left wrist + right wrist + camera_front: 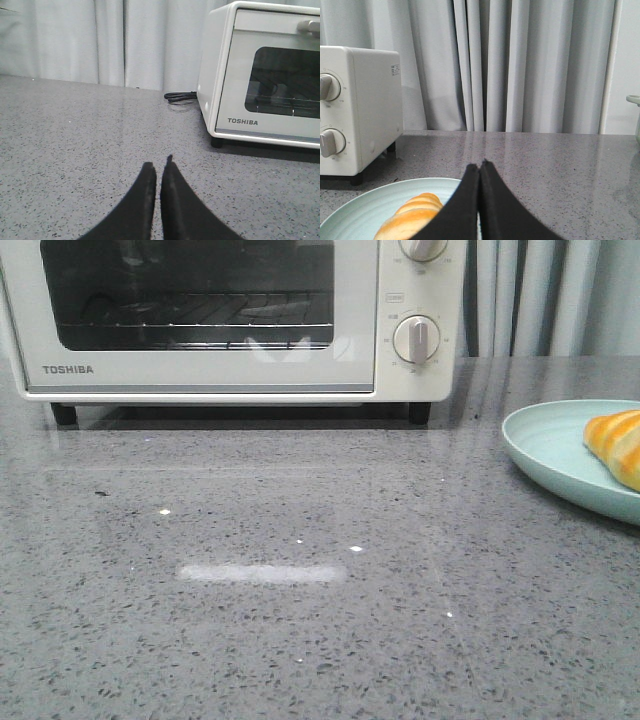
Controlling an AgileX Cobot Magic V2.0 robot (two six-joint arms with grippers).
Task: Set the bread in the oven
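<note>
Nothing started yet, I judge: oven (pixel 230 320) door shut, bread (pixel 617 445) on the pale blue-green plate (pixel 550 445) at the right edge of the front view, well apart from the oven, with bare grey speckled countertop (pixel 300 590) between.

Left gripper (pixel 159 167) has its fingers pressed nearly together, holding nothing, hovering low over the counter, off to the oven's left. Right gripper (pixel 480 167) also pinched closed and empty, sitting just above the plate, bread (pixel 410 220) right beside and below its fingers.

First step as I read it: get the door down. I'd open the left jaws first, then go for the handle (pixel 310 26) at the door's top edge, seen only in the left wrist view, and pull down in an arc, not straight out, so the oven doesn't slide on its feet.

For the bread, I'd spread the right jaws wide before descending and grip across the roll's middle, gently; it looks soft and curved, likely to squash or roll.
</note>
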